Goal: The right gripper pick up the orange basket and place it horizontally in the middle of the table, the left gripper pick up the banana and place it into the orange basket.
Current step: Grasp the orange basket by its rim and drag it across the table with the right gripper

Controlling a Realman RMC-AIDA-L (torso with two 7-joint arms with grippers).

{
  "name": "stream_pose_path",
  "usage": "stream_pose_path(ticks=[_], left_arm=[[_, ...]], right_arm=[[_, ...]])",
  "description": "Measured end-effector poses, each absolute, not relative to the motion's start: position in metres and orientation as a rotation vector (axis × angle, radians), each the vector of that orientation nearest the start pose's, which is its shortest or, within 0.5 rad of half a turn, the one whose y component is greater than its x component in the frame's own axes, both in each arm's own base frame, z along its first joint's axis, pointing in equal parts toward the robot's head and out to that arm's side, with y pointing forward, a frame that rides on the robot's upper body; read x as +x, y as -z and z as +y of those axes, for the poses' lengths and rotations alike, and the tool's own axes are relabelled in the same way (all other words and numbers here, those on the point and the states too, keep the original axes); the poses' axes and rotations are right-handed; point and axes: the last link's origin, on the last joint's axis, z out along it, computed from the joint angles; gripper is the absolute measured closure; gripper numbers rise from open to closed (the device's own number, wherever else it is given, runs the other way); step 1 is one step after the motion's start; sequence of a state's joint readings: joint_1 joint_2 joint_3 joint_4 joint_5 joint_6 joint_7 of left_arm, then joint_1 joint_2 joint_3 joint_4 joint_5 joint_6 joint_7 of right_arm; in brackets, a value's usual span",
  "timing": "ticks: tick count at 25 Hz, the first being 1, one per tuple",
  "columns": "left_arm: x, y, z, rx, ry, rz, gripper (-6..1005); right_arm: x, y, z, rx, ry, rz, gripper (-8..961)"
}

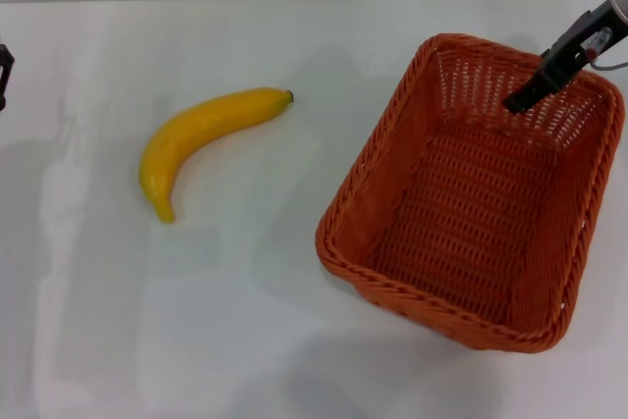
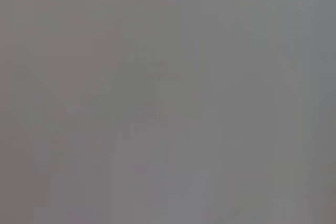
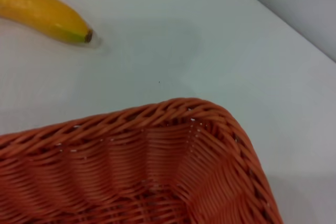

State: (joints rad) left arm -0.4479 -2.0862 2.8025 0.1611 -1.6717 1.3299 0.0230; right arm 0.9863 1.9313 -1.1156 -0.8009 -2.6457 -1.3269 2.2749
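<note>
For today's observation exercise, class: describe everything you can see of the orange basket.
The orange basket is rectangular, woven from what looks like plastic wicker, with a thick braided rim and sloping open-weave walls. It stands upright and empty on the white table, turned at a slant, well apart from the banana on its left. The right gripper reaches down inside its far corner, near the wall; whether it touches the weave cannot be told.

The right gripper [image 1: 530,91] is slim and black, a long finger tapering to a blunt tip. Just behind it the body carries a small red mark, a thin grey cable looping out, and a grey-silver rounded housing. The left gripper [image 1: 4,74] shows only a black edge.
</note>
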Motion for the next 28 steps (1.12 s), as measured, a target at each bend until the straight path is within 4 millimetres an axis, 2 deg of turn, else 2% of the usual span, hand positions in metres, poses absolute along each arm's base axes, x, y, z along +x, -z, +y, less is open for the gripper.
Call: stream_pose_path(ticks=[15,25,28], left_arm=[[-0.342,-0.014,0.318,-1.304,0.647,-0.501,149],[-0.342,-0.013,0.319,-1.307,0.644,-0.506,150],[-0.343,-0.012,0.319,-1.31,0.642,-0.513,150]], right_arm=[[0.178,-0.028,0.455,-2.529,0.504,0.692,158],[0.18,-0.027,0.456,-2.508,0.527,0.679,225],[0.18,-0.028,0.456,-2.504,0.539,0.668,298]])
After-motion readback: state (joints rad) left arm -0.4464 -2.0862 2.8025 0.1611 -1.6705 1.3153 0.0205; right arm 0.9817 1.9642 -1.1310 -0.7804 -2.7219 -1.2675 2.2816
